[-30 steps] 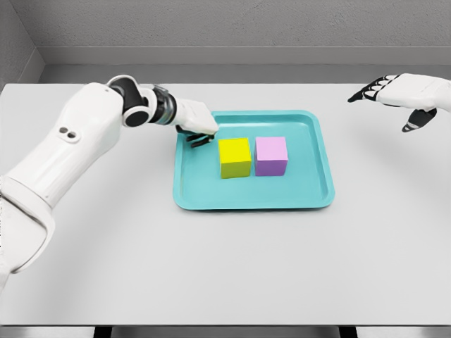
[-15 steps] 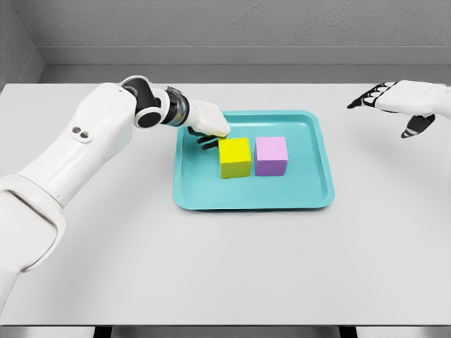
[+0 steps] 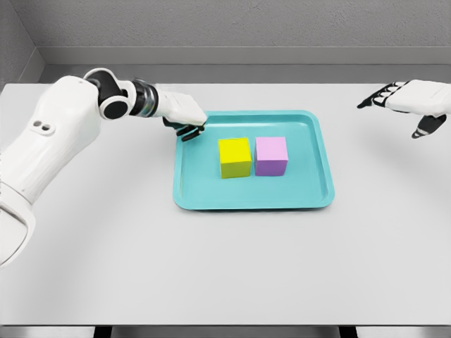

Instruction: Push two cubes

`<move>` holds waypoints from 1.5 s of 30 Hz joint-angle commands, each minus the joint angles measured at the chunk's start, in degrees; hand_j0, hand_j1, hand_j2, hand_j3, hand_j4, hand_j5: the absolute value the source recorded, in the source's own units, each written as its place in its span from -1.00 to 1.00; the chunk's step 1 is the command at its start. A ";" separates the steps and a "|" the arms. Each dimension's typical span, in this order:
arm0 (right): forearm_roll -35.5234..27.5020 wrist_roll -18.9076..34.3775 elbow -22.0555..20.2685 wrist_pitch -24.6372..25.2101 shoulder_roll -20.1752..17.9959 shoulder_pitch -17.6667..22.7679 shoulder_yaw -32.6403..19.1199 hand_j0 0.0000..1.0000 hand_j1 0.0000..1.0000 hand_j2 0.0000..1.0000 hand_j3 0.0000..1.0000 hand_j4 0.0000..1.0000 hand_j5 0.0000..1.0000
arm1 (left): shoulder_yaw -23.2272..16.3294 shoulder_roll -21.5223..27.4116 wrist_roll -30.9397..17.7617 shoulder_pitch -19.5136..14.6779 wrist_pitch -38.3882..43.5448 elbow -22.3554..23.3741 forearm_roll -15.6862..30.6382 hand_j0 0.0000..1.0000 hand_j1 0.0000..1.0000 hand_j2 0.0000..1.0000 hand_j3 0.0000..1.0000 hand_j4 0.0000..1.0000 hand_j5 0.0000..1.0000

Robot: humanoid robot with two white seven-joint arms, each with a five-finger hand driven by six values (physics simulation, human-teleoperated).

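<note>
So: two matte square-edged cubes, one yellow cube (image 3: 235, 157) and one purple cube (image 3: 271, 155), sit just beside each other mid-way in one smooth teal tray (image 3: 320, 160) with a raised rim, open floor around them. Left hand (image 3: 183, 117) hangs over the tray's far-left corner, fingers curled, holding nothing, apart from the yellow cube. Right hand (image 3: 407, 101) is well off to the right above the bare grey table (image 3: 225, 260), fingers spread.

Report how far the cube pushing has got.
Done: nothing visible; the yellow cube and purple cube sit apart, side by side in the teal tray. In hand: the left hand, fingers curled, hovers at the tray's left rim, clear of the yellow cube. Left: both pushes. The right hand waits open, far right.
</note>
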 commanded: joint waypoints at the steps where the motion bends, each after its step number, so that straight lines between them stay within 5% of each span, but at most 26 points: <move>1: -0.23 -0.02 0.03 0.15 -0.08 0.00 0.09 1.00 1.00 1.00 1.00 1.00 1.00 | 0.07 -0.07 0.02 0.09 0.16 -0.12 0.93 -0.93 -0.93 -0.93 -0.93 -0.93 -0.93; 14: -0.23 -0.02 -0.15 0.15 -0.87 -0.09 0.09 1.00 1.00 1.00 1.00 1.00 1.00 | -1.07 -1.56 0.02 1.32 0.16 -0.30 2.07 -0.93 -0.93 -0.93 -0.93 -0.93 -0.93; 17: -0.23 -0.02 -0.06 0.15 -0.78 0.00 0.09 1.00 1.00 1.00 1.00 1.00 1.00 | -6.17 0.72 0.02 0.88 0.16 -5.92 9.36 -0.91 -0.91 -0.91 -0.91 -0.91 -0.91; 25: -0.23 -0.02 -0.06 0.15 -0.87 0.00 0.09 1.00 1.00 1.00 1.00 1.00 1.00 | -6.17 2.92 0.02 -0.09 0.16 -5.66 10.25 -0.91 -0.91 -0.91 -0.91 -0.91 -0.91; 27: -0.23 -0.02 -0.06 0.15 -0.87 0.00 0.09 1.00 1.00 1.00 1.00 1.00 1.00 | -6.26 6.70 0.02 -1.41 0.16 -6.10 15.07 -0.91 -0.91 -0.91 -0.91 -0.91 -0.91; 28: -0.23 -0.02 -0.06 0.15 -0.96 0.00 0.09 1.00 1.00 1.00 1.00 1.00 1.00 | -6.26 8.80 0.02 -1.41 0.16 -6.97 19.89 -0.91 -0.91 -0.91 -0.91 -0.91 -0.91; 30: -0.23 -0.02 -0.06 0.15 -0.96 0.00 0.09 1.00 1.00 1.00 1.00 1.00 1.00 | -10.56 12.41 0.02 -1.41 0.16 -16.90 27.29 -0.90 -0.90 -0.90 -0.90 -0.90 -0.90; 32: -0.23 -0.02 -0.06 0.15 -0.96 0.00 0.18 1.00 1.00 1.00 1.00 1.00 1.00 | -13.20 11.98 0.02 -0.79 0.16 -23.41 30.89 -0.91 -0.91 -0.91 -0.91 -0.91 -0.91; 36: -0.23 -0.02 -0.06 0.15 -1.31 0.00 0.18 1.00 1.00 1.00 1.00 1.00 1.00 | -13.99 10.22 0.02 0.26 0.16 -27.37 33.45 -0.91 -0.91 -0.91 -0.91 -0.91 -0.91; 41: -0.23 -0.02 -0.06 0.15 -1.31 0.00 0.18 1.00 1.00 1.00 1.00 1.00 1.00 | -15.66 10.66 0.02 0.70 0.16 -26.84 33.45 -0.92 -0.92 -0.92 -0.92 -0.92 -0.92; 45: -0.23 -0.02 -0.06 0.15 -1.31 0.00 0.18 1.00 1.00 1.00 1.00 1.00 1.00 | -15.75 8.02 0.02 1.76 0.16 -20.34 31.78 -0.93 -0.93 -0.93 -0.93 -0.93 -0.93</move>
